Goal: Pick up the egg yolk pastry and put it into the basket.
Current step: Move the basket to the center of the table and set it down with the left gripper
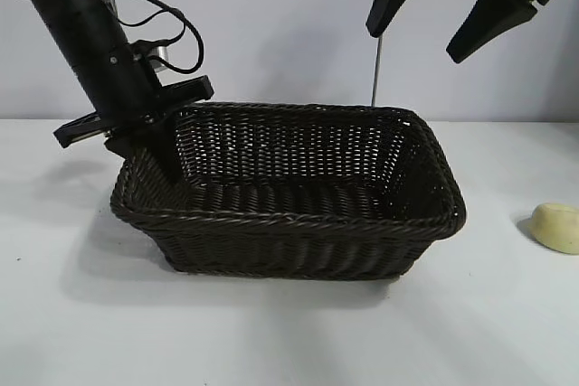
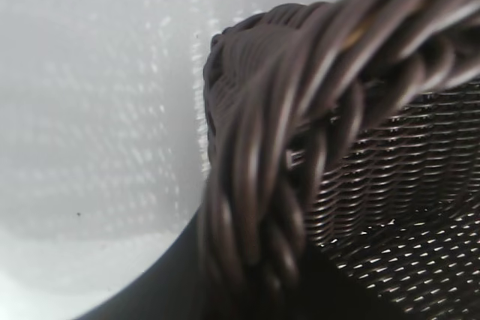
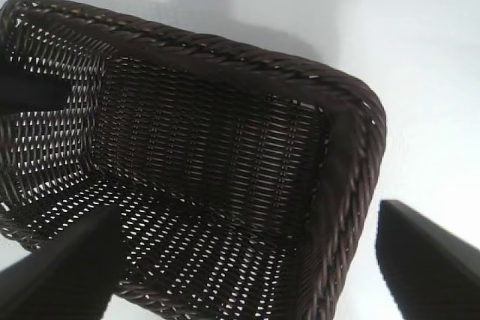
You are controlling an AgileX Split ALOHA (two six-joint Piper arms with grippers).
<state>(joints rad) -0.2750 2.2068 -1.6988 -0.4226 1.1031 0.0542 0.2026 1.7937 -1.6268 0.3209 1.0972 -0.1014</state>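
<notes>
The dark brown woven basket (image 1: 298,221) stands in the middle of the white table. My left gripper (image 1: 145,153) is shut on the braided rim (image 2: 300,110) at the basket's left end, one finger inside the wall and one outside. The pale yellow egg yolk pastry (image 1: 556,227) lies on the table at the far right, well clear of the basket. High above the basket's right end, my right gripper (image 1: 416,42) hangs open with nothing between its fingers. The right wrist view looks down into the empty basket (image 3: 352,170), and the pastry is out of that view.
A thin upright rod (image 1: 374,74) stands behind the basket at the back wall. Bare white table (image 1: 271,332) stretches in front of the basket and to both sides.
</notes>
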